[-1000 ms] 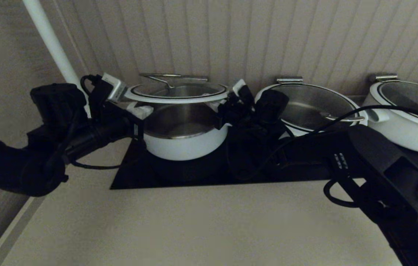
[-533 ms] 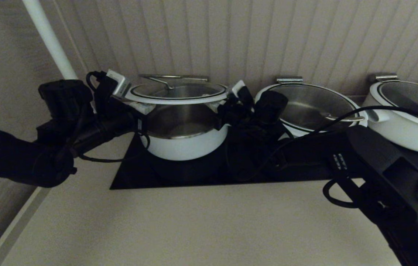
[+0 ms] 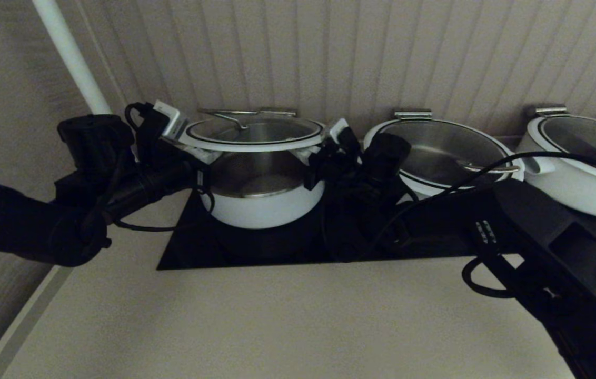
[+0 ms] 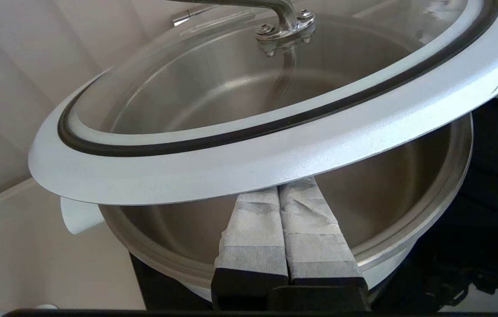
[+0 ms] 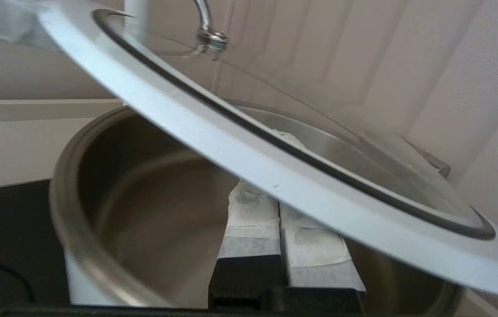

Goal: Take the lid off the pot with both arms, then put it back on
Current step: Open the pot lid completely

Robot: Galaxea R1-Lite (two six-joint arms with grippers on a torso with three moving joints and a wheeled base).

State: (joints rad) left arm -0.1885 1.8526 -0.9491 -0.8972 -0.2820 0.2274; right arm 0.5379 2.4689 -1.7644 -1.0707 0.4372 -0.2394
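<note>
The lid (image 3: 252, 141), glass with a white rim and a steel handle, is tilted, front edge up, over the pot (image 3: 264, 208) on the black hob. My left gripper (image 3: 199, 156) is shut, its wrapped fingers under the lid's left rim. My right gripper (image 3: 308, 153) is shut under the right rim. In the left wrist view the fingers (image 4: 253, 229) lie side by side beneath the lid's rim (image 4: 249, 163), over the open pot (image 4: 389, 193). In the right wrist view the fingers (image 5: 249, 220) do the same under the rim (image 5: 240, 145), over the pot (image 5: 143, 198).
Two wider white pots stand to the right, one (image 3: 445, 152) close behind my right wrist, another (image 3: 582, 158) at the far right. The black hob (image 3: 192, 252) lies under them. A white pipe (image 3: 71, 58) runs up the back left. The ribbed wall is close behind.
My left arm has shifted slightly in toward the pot. The lid has stayed held above the pot, sinking very slightly. The right arm has barely moved.
</note>
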